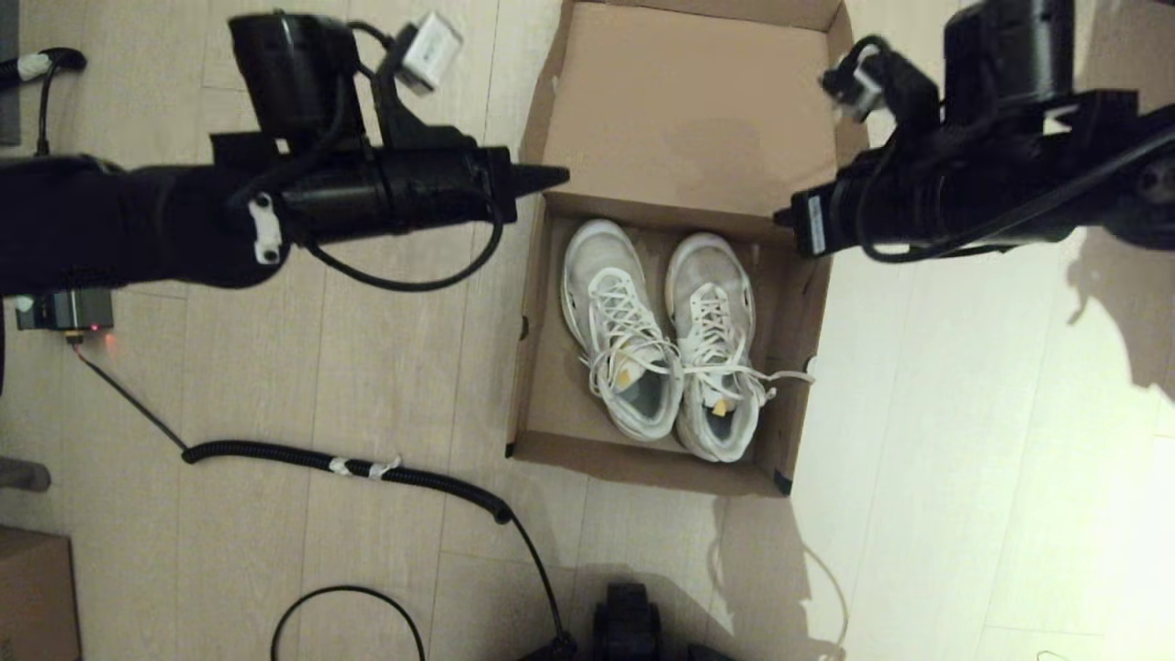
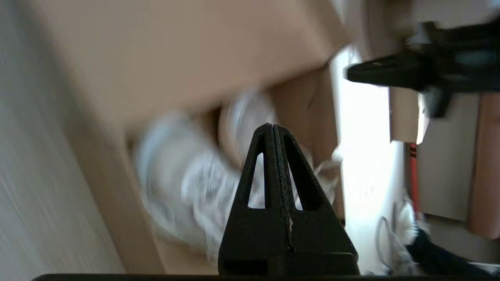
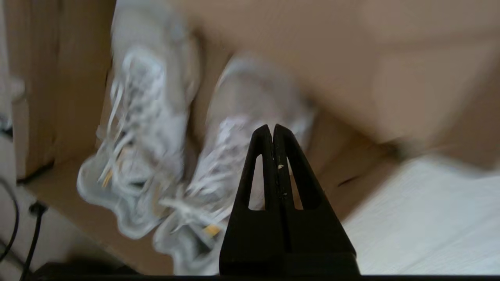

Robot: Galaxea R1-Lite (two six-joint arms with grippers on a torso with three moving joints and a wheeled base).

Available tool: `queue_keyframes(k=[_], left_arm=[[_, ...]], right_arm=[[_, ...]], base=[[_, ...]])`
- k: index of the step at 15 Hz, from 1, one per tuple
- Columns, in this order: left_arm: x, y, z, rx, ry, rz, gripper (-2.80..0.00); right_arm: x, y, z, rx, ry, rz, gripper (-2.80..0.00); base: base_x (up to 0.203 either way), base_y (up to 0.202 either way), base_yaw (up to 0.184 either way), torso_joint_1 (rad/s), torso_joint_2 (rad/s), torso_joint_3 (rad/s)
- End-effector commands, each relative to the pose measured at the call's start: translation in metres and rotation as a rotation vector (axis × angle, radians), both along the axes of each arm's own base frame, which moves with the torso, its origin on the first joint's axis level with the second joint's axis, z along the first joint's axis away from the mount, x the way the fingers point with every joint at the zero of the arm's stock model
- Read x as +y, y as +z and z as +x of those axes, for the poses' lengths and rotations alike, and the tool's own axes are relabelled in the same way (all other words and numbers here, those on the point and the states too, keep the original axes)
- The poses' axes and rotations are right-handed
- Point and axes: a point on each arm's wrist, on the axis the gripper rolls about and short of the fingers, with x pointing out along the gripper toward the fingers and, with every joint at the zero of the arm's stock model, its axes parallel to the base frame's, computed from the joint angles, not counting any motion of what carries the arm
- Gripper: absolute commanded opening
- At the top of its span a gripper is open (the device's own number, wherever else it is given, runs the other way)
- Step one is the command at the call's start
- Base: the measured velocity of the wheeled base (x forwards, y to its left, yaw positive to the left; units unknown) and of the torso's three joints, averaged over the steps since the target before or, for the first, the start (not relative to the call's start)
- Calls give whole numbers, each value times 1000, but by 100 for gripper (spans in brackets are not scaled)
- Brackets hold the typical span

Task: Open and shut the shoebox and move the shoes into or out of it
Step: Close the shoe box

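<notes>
The brown cardboard shoebox (image 1: 532, 367) lies open on the floor, its hinged lid (image 1: 688, 101) folded back flat on the far side. Both white lace-up shoes (image 1: 661, 340) lie side by side inside it, toes toward the lid. My left gripper (image 1: 562, 174) is shut and empty, its tip over the box's far left corner. In the left wrist view that gripper (image 2: 272, 125) has the blurred shoes (image 2: 183, 183) beyond it. My right gripper (image 1: 780, 218) hovers at the far right corner, and the right wrist view shows it (image 3: 272, 127) shut and empty above the shoes (image 3: 156, 164).
A black coiled cable (image 1: 367, 468) runs across the floor left of the box. A small grey device with a red light (image 1: 64, 312) sits at the far left. Another brown carton corner (image 1: 32, 597) shows at the bottom left. Pale wooden floor lies to the right.
</notes>
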Motion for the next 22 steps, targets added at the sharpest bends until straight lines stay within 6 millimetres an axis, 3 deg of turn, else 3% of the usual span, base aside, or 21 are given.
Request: queue_keyframes(k=[1,3,7,11,15,18,22], left_arm=[[-13,-57,8,118,-11,44,-280],[-19,-95,6,150,-6,41,-280],[-43,-137,8,193,-8,34,-280],[-58,-181,18,200,3,40,-280],[-56,-225,21,247,16,69,-280],[-52,-253,18,281,23,89,-280],[-40,-270,7,327,32,122,-280]], right_arm=[[13,-39,5,80,10,-36,-280],[18,-68,5,65,-4,-32,-280],[28,-100,2,88,-3,-36,-280],[39,-134,17,68,-38,-28,-280],[41,-174,19,178,-58,-35,-280],[40,-187,19,219,-69,-35,-280],[37,-198,7,265,-72,-51,-280]], base=[[0,0,0,0,0,0],[0,0,0,0,0,0],[0,0,0,0,0,0],[0,0,0,0,0,0],[0,0,0,0,0,0],[0,0,0,0,0,0],[0,0,0,0,0,0]])
